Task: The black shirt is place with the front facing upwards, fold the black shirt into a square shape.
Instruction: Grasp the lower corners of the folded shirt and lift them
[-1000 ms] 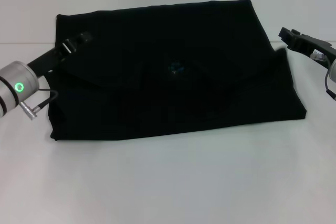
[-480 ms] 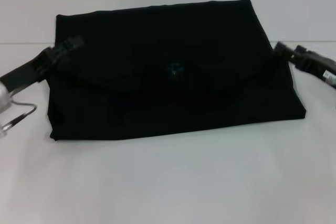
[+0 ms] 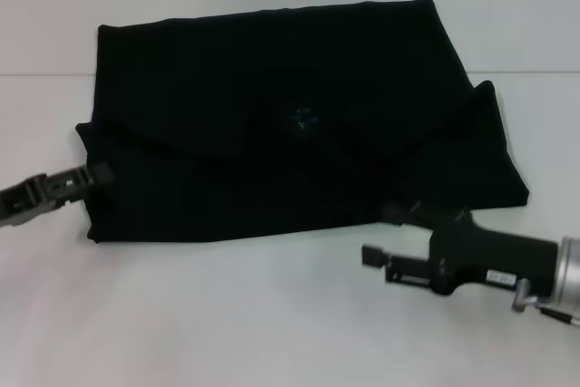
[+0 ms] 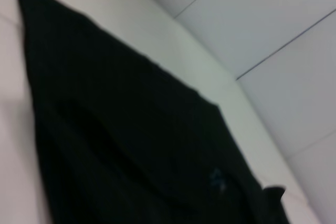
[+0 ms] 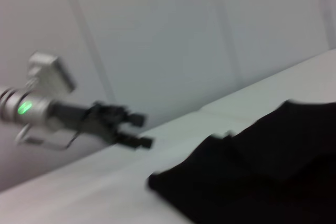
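Both my grippers have dropped from the shirt's (image 3: pixel 290 124) side edges toward its near edge; left gripper (image 3: pixel 95 174) and right gripper (image 3: pixel 385 242) open, empty. Shirt lies mid-table (image 3: pixel 272 314), half-folded; next fold likely.

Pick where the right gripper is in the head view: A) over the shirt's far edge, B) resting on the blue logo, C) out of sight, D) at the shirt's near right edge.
D: the right gripper sits at the near right edge of the black shirt, well short of the blue logo.

One black shirt (image 3: pixel 299 124), seemingly two grippers
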